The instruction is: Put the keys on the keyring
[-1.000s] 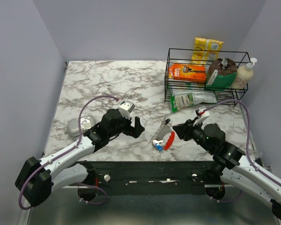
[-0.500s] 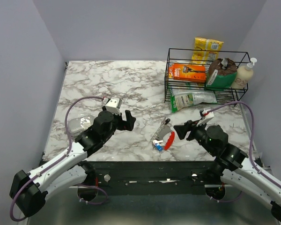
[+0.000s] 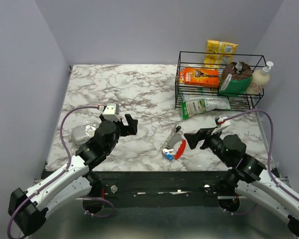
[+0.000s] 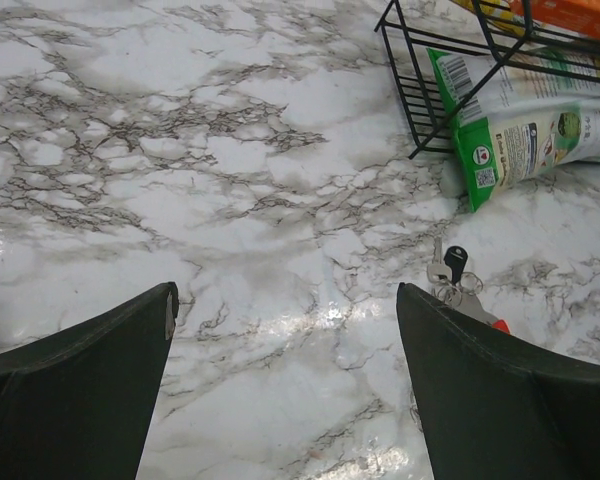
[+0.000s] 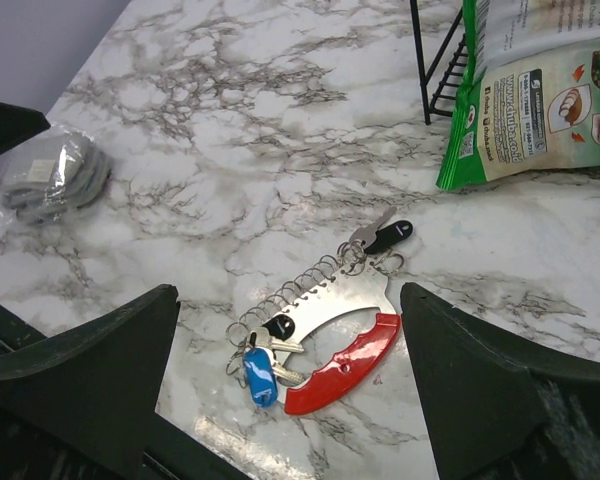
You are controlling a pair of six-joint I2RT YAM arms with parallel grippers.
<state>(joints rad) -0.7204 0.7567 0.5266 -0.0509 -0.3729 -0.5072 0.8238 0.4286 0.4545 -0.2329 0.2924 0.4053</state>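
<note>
Right gripper (image 3: 193,140): jaws wide apart, nothing between them, positioned just right of the key bunch. Left gripper (image 3: 129,124): also wide open and empty, well apart to the left. Red keyring (image 5: 345,368) lies flat on the marble table (image 3: 129,84), near the front edge. Keys (image 5: 259,372) are bunched at one end, the blue-headed one touching it; a dark-headed key (image 5: 390,236) lies at the other end. Threaded or not: cannot tell.
</note>
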